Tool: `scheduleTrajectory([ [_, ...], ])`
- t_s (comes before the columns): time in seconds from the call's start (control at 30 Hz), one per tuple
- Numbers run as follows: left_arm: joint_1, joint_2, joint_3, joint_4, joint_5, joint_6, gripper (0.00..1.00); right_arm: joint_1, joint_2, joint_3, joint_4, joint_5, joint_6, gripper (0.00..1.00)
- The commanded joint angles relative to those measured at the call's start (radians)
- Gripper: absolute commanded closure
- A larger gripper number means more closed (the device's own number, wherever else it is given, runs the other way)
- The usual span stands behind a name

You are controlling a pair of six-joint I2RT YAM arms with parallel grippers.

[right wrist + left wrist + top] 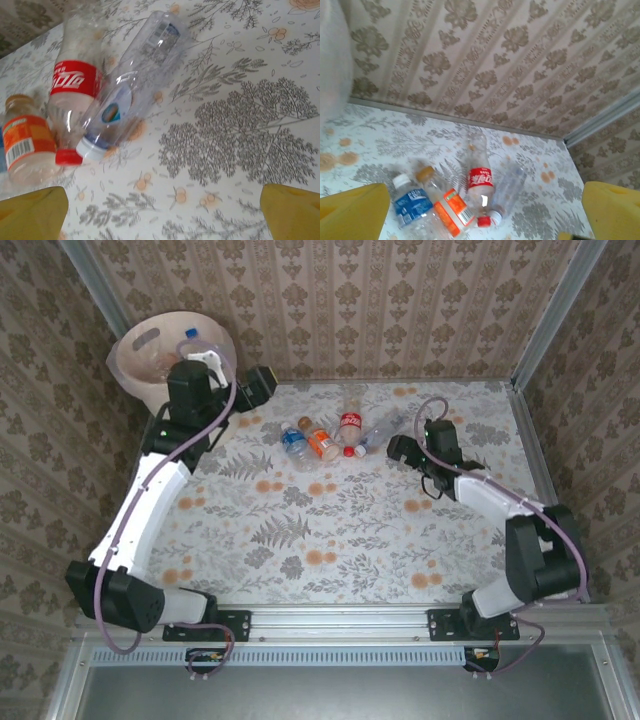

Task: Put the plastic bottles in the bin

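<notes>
1. Four plastic bottles lay on their sides in a tight cluster on the bench (330,530), at the upper centre of the top view. From left to right they were a blue-labelled bottle (293,443), an orange-labelled bottle (320,443), a red-labelled bottle (350,425) and a clear bottle (378,430).
2. The bin (140,360) stood at the upper left of that view, well apart from the cluster. A blue-capped bottle (190,337) was already inside it.
3. The left hand (262,383) was spread wide and held nothing. It sat just right of the bin, and its wrist view looked down on the cluster.
4. The right hand (400,448) was likewise released and empty, just right of the cluster. In its wrist view the clear bottle lay nearest, leaning against the red-labelled one.
5. The bottles looked empty, so they were probably light, with thin walls that would dent under a hard squeeze. Being smooth and round, they seemed likely to roll or slip.
6. The best hold looked to be across the body at the label band, where the wall is straight. The clear bottle's right side was free, which made it the easiest first pick.
</notes>
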Motion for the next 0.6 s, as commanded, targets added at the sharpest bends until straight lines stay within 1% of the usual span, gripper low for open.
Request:
scheduleTrajectory([
  [0.0,-0.004,-0.029,-0.07,0.013,-0.057,-0.04,0.0,-0.011,0.086,0.14,-0.155,0.039,0.116,0.0],
  [0.1,-0.003,-0.043,-0.107,-0.022,-0.093,-0.042,0.0,-0.012,0.181,0.266,-0.256,0.076,0.16,0.0],
  [0.17,0.0,-0.056,-0.134,-0.047,-0.121,-0.052,0.0,-0.011,0.257,0.362,-0.318,0.073,0.167,0.0],
  [0.37,0.025,-0.109,-0.224,-0.048,-0.125,-0.069,0.0,-0.01,0.476,0.642,-0.432,0.017,0.133,0.0],
  [0.5,0.059,-0.152,-0.266,-0.064,-0.131,-0.071,0.0,-0.009,0.608,0.83,-0.529,0.043,0.165,0.0],
  [0.57,0.082,-0.175,-0.288,-0.067,-0.136,-0.073,0.0,-0.009,0.673,0.927,-0.607,0.064,0.178,0.0],
])
